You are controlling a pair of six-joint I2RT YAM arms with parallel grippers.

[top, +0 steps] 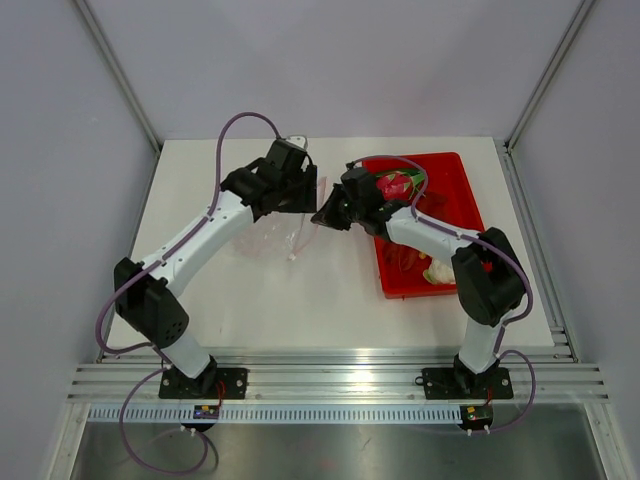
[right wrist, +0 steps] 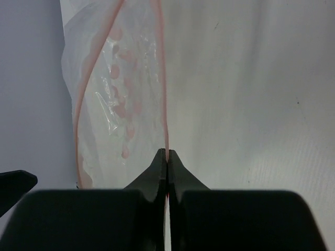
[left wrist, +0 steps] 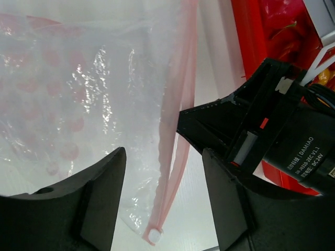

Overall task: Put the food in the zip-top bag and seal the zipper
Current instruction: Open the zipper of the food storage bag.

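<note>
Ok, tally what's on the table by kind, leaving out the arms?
Clear crinkly plastic zip-top bag: 1
Red plastic tray: 1
Pink dragon fruit with green scales: 1
White lumpy food piece: 1
Total: 4; other tray contents too hidden to count.

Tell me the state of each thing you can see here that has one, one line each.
Clear zip-top bag: mouth open, no food seen inside.
Pink-red zipper strip: unsealed, its two tracks apart.
Left gripper: open, straddling the zipper.
Right gripper: shut on one zipper track.
Small food pieces: in the red plastic tray, not bagged.
Pink dragon fruit: lying in the tray.
</note>
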